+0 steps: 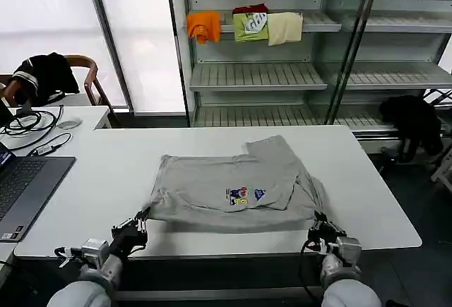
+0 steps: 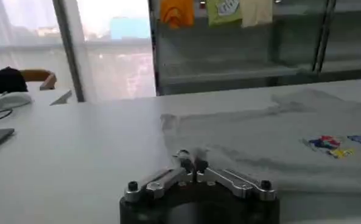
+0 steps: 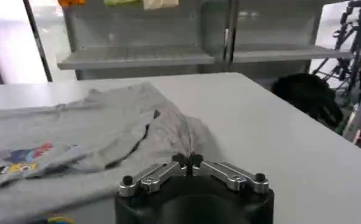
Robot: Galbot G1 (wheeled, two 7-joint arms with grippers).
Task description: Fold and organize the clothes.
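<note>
On the white table (image 1: 106, 180), the grey shirt (image 1: 233, 183) lies spread out in the middle, nearer the front edge than the back, with its long axis running left to right along that edge and its printed side up. Its near side is held up off the table, just inside the front edge. One sleeve reaches toward the back edge, and the right end is bunched into loose folds.

Starting at the left, the left gripper (image 1: 139, 224) sits at the front edge with its fingers pinched narrow; in its wrist view the tips (image 2: 192, 163) meet on the shirt's front-left corner, so it appears to hold that cloth. The shirt stretches away from it toward the right and back.

At the right, the right gripper (image 1: 319, 226) is also at the front edge, jaws drawn together on the crumpled front-right corner, the fingertips (image 3: 188, 160) closing on the grey folds. From here the shirt runs off to the left and back.

Each arm has the corner nearest its own side. With both front corners apparently pinched, the next move likely turns on laying that near edge down by the front edge and letting go.
</note>
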